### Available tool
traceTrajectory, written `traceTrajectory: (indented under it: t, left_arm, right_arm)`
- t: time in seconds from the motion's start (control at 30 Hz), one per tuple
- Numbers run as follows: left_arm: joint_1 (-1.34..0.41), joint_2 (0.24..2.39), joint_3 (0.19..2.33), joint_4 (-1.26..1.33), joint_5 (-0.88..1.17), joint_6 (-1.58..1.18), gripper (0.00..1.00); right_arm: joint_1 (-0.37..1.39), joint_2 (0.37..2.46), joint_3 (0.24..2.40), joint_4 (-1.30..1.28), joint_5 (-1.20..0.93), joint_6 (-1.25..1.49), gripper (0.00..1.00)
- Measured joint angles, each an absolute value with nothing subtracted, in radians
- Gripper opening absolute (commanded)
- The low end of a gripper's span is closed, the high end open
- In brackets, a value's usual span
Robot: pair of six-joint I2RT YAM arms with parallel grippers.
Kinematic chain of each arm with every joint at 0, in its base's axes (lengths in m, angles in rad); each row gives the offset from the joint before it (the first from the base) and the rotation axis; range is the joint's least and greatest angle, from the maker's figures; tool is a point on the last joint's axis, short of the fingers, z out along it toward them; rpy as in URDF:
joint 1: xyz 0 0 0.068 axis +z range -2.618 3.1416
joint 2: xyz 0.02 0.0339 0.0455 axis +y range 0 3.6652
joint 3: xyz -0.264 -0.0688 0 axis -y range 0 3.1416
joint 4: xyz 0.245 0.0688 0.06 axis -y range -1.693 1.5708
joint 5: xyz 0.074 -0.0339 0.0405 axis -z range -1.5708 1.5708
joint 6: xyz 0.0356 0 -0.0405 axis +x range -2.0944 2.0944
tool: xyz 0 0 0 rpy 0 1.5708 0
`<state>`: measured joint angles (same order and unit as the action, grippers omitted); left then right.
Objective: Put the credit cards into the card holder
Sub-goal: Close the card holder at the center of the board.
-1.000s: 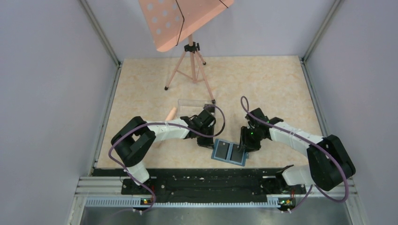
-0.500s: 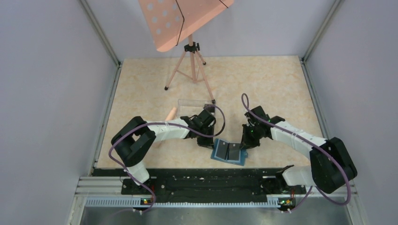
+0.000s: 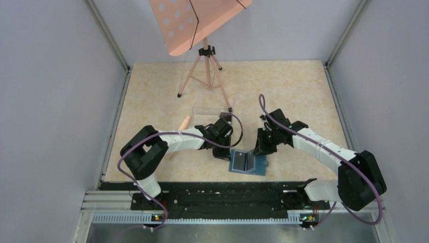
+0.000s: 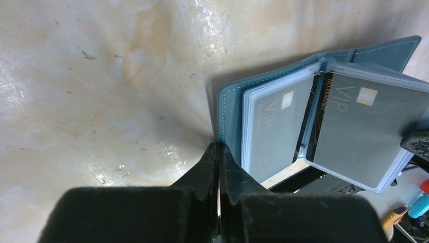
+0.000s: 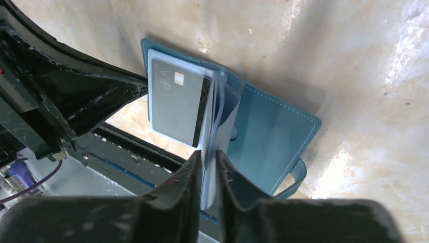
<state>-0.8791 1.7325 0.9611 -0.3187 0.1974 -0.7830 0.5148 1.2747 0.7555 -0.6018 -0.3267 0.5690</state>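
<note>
Top: holder open on worktop, near front edge, btw left gripper & right gripper.

Left wrist: left gripper pressed together, tip at holder's cover edge, prob. pinning it. Cards sit in clear sleeves.

Right wrist: right gripper nearly closed, pinching one sleeve upright, prob. to expose next pocket.

a pink music stand stands behind a clear box.

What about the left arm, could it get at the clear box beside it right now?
Probably yes: the clear box sits close beside the left gripper, with nothing between them. But its fingers are shut, tips at the wallet edge, so it would have to lift away and open first.
</note>
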Motion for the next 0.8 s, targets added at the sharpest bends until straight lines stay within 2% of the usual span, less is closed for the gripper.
traceTrajectory:
  t: [0.17, 0.47, 0.6, 0.8]
  left_arm:
    - [-0.879, 1.732, 0.961, -0.319, 0.197, -0.783, 0.00]
    - [-0.879, 1.733, 0.962, -0.319, 0.197, -0.783, 0.00]
    - [-0.879, 1.733, 0.962, -0.319, 0.197, -0.783, 0.00]
    - [-0.879, 1.733, 0.962, -0.319, 0.197, -0.783, 0.00]
  right_arm:
    - [0.517, 1.282, 0.756, -0.622, -0.307, 0.558, 0.36]
    - [0.576, 1.316, 0.802, -0.667, -0.247, 0.540, 0.55]
    - [0.612, 1.344, 0.833, -0.681, -0.223, 0.530, 0.60]
    - [0.625, 1.359, 0.840, -0.673, -0.234, 0.524, 0.57]
